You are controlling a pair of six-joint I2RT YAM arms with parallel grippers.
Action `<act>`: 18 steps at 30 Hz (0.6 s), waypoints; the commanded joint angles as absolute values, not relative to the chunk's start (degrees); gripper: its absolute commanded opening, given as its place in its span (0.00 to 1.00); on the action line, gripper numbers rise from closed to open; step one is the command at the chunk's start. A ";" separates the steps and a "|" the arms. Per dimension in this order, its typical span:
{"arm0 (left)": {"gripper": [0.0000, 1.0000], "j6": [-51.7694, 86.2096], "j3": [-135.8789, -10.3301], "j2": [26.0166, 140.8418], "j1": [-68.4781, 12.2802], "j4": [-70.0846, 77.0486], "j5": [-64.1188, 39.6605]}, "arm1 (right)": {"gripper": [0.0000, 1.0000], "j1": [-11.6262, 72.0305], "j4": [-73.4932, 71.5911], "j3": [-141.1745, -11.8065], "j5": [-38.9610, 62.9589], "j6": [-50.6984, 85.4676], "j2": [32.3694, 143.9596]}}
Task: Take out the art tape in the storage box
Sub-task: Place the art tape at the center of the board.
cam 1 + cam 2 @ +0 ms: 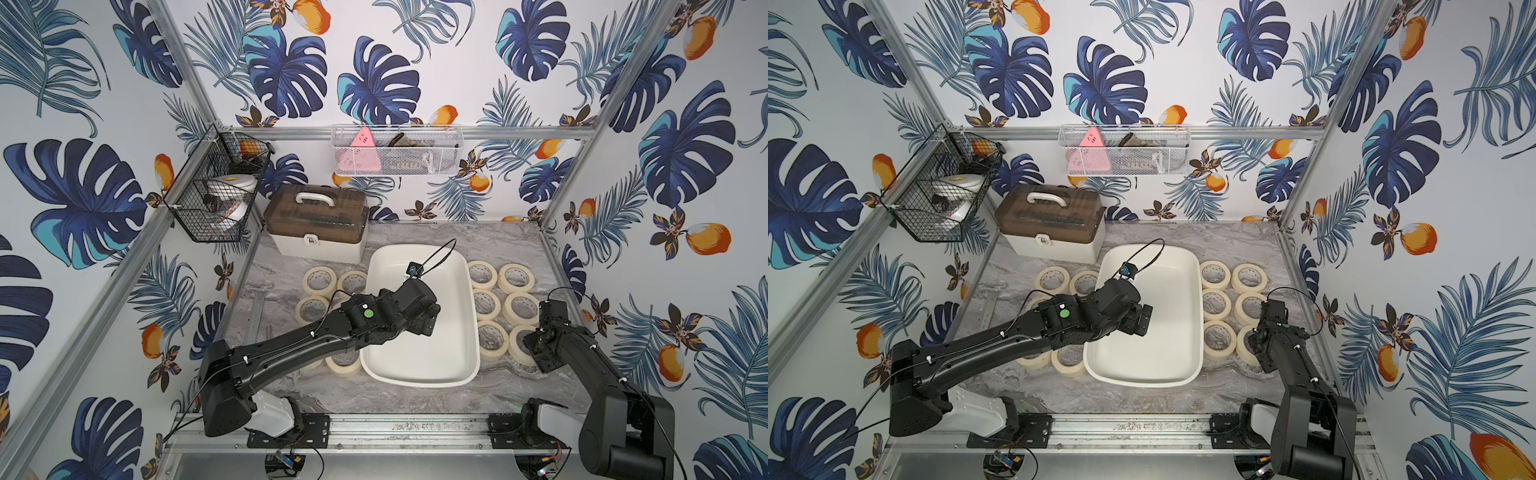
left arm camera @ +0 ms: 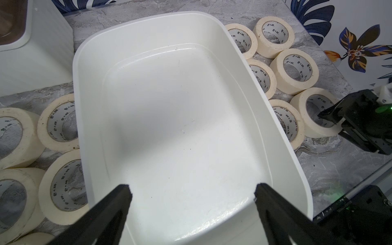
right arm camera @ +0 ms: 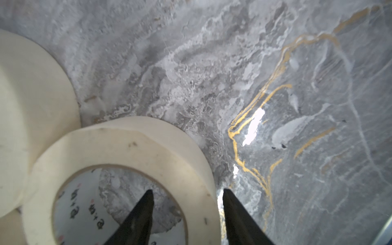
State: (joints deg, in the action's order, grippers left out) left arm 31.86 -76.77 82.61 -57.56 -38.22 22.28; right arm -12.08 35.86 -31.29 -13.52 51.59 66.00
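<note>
art tape (image 2: 297,88) lies all out on the marble table (image 1: 415,232), none in the storage box (image 1: 449,291): the box floor is bare in both top views and in the left wrist view. the box sits centre of frame. six rolls stand in two columns just right of it. more rolls sit hard against its left side, some hidden under the left arm (image 1: 291,345), so no full count.

left gripper (image 2: 192,191) hangs over the middle of the box, jaws spread wide, nothing between them. right gripper (image 3: 187,193) is low at the corner roll (image 3: 127,144), lower right of the right-hand group. one finger is inside the ring and one outside, with the roll's wall between them. a gap shows on the inner side, so the jaws are parted, not clamped. the roll rests flat on the table, touching the neighbour roll (image 3: 31,84).

judgement: removal looks done, only pulling clear is left. risks:
- if the right arm (image 1: 602,374) lifts at an angle, the inner finger can hook the ring and drag or tip the corner roll, shoving the neighbour roll.
- the tape edge may be tacky and cling to a finger, can't tell.
- the left arm lies above the left-hand rolls. a low sweep back could knock them, or catch the box rim and slide the box into the rolls.
</note>
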 commanded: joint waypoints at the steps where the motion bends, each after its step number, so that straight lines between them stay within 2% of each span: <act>1: 0.99 32.25 -76.63 82.14 -57.39 -38.20 23.43 | 0.59 -12.13 36.60 -32.61 -15.25 49.34 64.52; 3: 0.99 32.00 -76.79 82.01 -57.22 -38.49 24.20 | 0.60 -12.13 38.80 -34.61 -15.79 47.95 63.61; 8: 0.99 30.75 -76.32 80.40 -54.96 -37.50 26.40 | 0.81 -12.04 44.27 -41.66 -13.91 42.72 59.64; 12: 0.99 27.61 -73.65 78.00 -52.02 -33.30 29.32 | 0.90 -12.04 44.28 -44.81 -11.41 38.82 56.57; 16: 0.99 24.13 -68.69 75.21 -46.66 -26.54 33.64 | 0.99 -11.94 41.19 -47.29 -4.60 33.33 57.36; 18: 0.99 22.68 -65.93 73.94 -43.59 -23.03 35.95 | 1.00 -11.82 37.69 -47.74 0.82 30.03 58.34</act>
State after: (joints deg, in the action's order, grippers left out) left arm 26.39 -67.85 75.16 -46.09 -29.82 30.94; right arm -12.01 41.60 -46.89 -7.22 36.32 57.60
